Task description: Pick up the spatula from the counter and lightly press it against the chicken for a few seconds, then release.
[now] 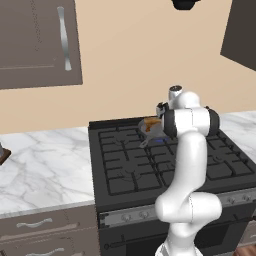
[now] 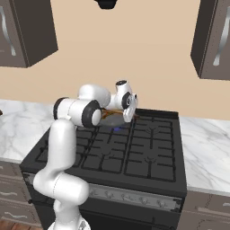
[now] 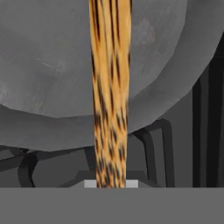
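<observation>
**Holding the spatula over the pan, blade end out of frame**

I've got the tool (image 3: 110, 183) pressed together on the spatula (image 3: 109, 100), pinching the wooden handle near its end. In the hand view the handle runs from 6 o'clock straight up to 12 o'clock. The spatula is off the surface and over the grey pan (image 3: 43, 65). The pan sits on a rear burner of the stove (image 1: 130, 165), about 11 o'clock on the cooktop. Black grate (image 3: 153, 140) shows below the pan rim at 5 o'clock.

Handling, my call: the spatula is wood, so light and stiff with little give. Any push should go straight into the meat, so I'd press gently. The grip is far from the blade, which makes a long lever, and the handle could pivot in the pinch under load. The grain looks smooth, maybe a bit slippery. A hold nearer mid-handle would be steadier, but this one gives reach.

Hard to make out:
- The blade is cut off at 12 o'clock in the hand view, so I can't tell whether it touches the chicken.
- The left base view shows an orange-brown patch (image 1: 151, 121) in the pan, at 9 o'clock from the wrist. I can't tell if it's chicken or spatula.
- In the right base view the arm covers part of the pan, and a thin brown line leaves the hand toward 9 o'clock, likely the handle.
- There's a small blue spot (image 2: 117, 129) under the pan. It may be a flame, but it's too small to say.
</observation>
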### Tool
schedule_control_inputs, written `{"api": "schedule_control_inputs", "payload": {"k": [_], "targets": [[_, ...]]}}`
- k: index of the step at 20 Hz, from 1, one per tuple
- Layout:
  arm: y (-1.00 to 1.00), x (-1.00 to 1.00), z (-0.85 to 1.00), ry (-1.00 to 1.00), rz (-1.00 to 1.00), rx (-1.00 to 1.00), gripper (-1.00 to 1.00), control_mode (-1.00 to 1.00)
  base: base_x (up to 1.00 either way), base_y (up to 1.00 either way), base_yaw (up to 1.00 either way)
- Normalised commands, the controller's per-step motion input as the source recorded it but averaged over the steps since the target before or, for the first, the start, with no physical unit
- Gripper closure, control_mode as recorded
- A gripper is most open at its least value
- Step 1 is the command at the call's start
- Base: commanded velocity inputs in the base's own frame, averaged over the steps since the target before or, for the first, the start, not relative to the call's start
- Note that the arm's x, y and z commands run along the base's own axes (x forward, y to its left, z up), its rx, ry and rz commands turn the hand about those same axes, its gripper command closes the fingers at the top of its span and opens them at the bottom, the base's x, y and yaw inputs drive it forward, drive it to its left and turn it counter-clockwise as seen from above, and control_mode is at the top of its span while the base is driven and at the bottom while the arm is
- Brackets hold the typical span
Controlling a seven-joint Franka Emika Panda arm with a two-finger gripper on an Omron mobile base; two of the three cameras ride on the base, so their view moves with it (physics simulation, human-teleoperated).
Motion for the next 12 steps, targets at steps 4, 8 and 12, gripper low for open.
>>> {"api": "schedule_control_inputs", "payload": {"k": [4,8,12], "targets": [[-0.08,-0.36,0.63,-0.17,0.08,0.00,1.00,-1.00,0.00,0.00,0.00],[-0.13,-0.58,0.76,-0.20,0.09,0.00,1.00,-1.00,0.00,0.00,0.00],[-0.02,-0.74,0.60,-0.25,0.11,0.00,1.00,-1.00,0.00,0.00,0.00]]}}
